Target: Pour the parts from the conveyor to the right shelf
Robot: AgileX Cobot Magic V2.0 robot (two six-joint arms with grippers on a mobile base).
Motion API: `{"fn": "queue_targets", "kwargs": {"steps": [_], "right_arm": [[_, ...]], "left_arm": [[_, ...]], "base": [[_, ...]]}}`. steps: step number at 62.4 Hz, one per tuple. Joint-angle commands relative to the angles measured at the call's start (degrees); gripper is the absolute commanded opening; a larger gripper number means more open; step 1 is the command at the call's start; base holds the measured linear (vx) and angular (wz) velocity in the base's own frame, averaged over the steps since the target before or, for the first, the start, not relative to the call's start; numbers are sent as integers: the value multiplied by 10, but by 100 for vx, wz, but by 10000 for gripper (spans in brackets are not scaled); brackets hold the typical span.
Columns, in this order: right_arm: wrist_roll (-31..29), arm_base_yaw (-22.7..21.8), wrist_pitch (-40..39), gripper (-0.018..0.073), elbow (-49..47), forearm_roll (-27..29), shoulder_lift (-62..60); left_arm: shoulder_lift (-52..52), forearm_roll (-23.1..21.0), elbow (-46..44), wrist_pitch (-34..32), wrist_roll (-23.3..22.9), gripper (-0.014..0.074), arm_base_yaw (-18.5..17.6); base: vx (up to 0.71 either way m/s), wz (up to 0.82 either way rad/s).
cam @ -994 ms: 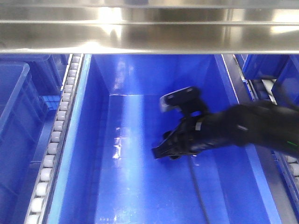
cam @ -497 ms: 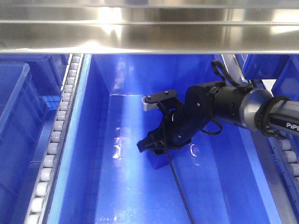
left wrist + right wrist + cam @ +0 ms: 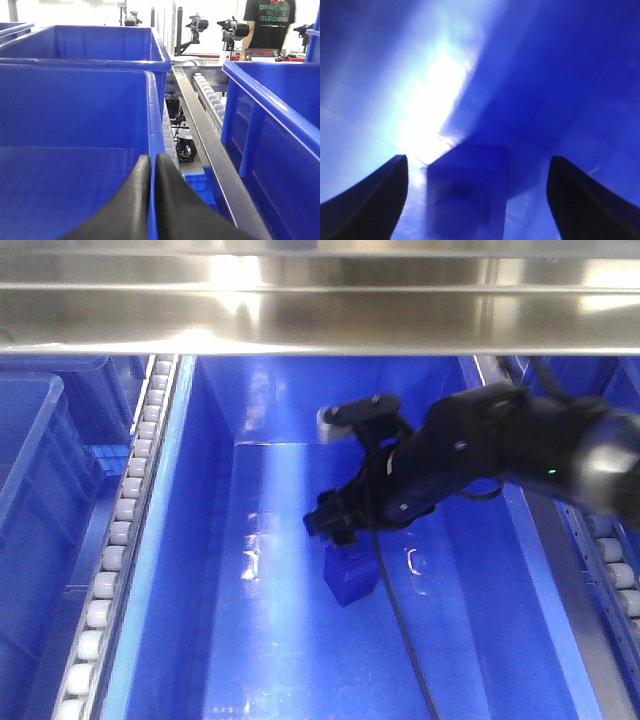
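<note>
A big blue bin (image 3: 200,540) fills the front view, with one small blue block (image 3: 350,580) lying on its floor. My right gripper (image 3: 335,525) hangs inside the bin just above and behind the block, jaws open and empty. In the right wrist view the block (image 3: 467,195) lies between and below the spread fingertips (image 3: 380,195), apart from both. My left gripper (image 3: 152,165) is out of the front view. In its wrist view it is shut on nothing, with the thin upright wall (image 3: 155,110) of a blue bin beyond it.
A steel shelf beam (image 3: 320,320) crosses above the bin. Roller tracks run on the left (image 3: 125,510) and right (image 3: 605,560). Another blue bin (image 3: 30,490) stands at the left. The left wrist view shows a second bin (image 3: 270,110), a roller track (image 3: 210,97) and a person (image 3: 270,25) far back.
My right arm has moved only a little. The blue block, earlier mostly covered by the gripper, now lies uncovered on the bin floor.
</note>
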Motion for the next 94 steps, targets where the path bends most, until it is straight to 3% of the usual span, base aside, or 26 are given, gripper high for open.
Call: {"fn": "queue_targets", "kwargs": {"steps": [1,15,26,41,52,64,94], "right_arm": [[7,-2,-42,542,9,-2,-59],[48,-2,-134,542,106,-31,-158],[51,-19,-146,542,159,-43,-231],[49,-133,-144,542,226,-25,-316],[43,-192,-141,542,274,-29,-398],[17,-197,-163,542,323,-29,-512],[21,-197,-171,542,480,-75,-859]], "left_arm": [[-9,-1,18,-44,-4,-6,-1],[-9,-1,18,-44,-4,-6,-1],[-9,-1,18,-44,-4,-6,-1],[-9,-1,18,-44,-4,-6,-1],[-9,-1,18,-44,-4,-6,-1],[-9,-1,18,-44,-4,-6,-1],[-9,-1,18,-44,-4,-6,-1]], "base": [[0,0],[0,0],[0,0],[0,0],[0,0],[0,0],[0,0]]}}
